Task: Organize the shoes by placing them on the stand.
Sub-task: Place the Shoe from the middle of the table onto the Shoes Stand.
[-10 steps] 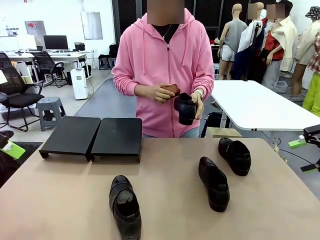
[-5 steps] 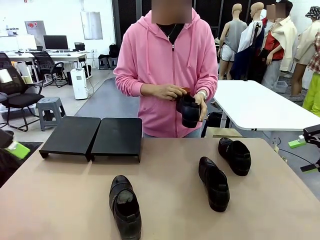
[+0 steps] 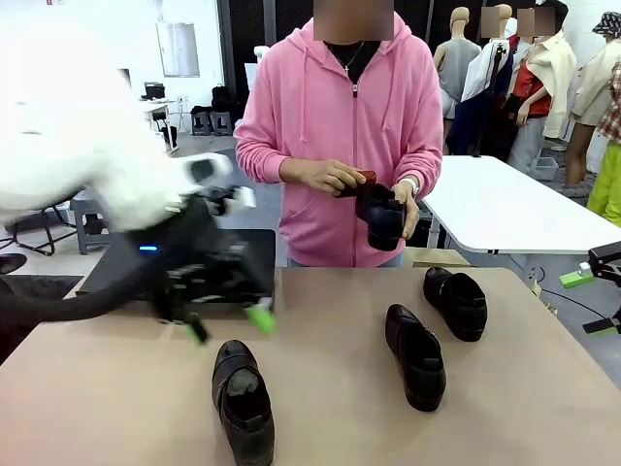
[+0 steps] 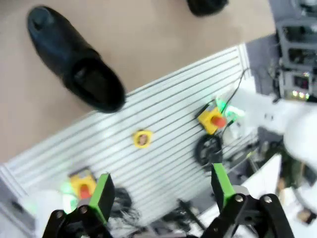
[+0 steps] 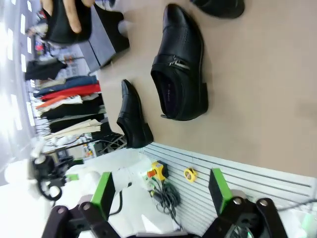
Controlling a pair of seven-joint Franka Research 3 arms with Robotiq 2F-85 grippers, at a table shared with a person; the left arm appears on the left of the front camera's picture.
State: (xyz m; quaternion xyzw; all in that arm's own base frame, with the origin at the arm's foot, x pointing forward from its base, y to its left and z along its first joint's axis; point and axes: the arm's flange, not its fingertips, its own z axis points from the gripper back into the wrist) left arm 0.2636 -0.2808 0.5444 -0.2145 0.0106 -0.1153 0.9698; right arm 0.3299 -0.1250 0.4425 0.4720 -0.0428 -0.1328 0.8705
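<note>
Three glossy black shoes lie on the tan table: one near the front (image 3: 243, 398), two at the right (image 3: 417, 354) (image 3: 456, 303). The person in a pink hoodie holds another shoe (image 3: 385, 216) in one hand and a brush in the other above the far edge. My left gripper (image 3: 228, 325), blurred, hangs open just above and behind the front shoe, covering most of the black stand (image 3: 260, 254). In the left wrist view that shoe (image 4: 74, 64) lies beyond the open left gripper (image 4: 162, 186). The open right gripper (image 5: 159, 186) looks across at a shoe (image 5: 181, 64), a farther shoe (image 5: 133, 116) and the stand (image 5: 106, 34).
A white table (image 3: 505, 209) stands behind the person at the right. A black part with a green pad (image 3: 594, 267) pokes in at the right edge. The slatted table base with yellow buttons (image 4: 213, 119) lies below the near edge.
My left arm has swung in from the left, over the table in front of the stand. The person has shifted slightly right, still holding the shoe. The three shoes on the table have not moved.
</note>
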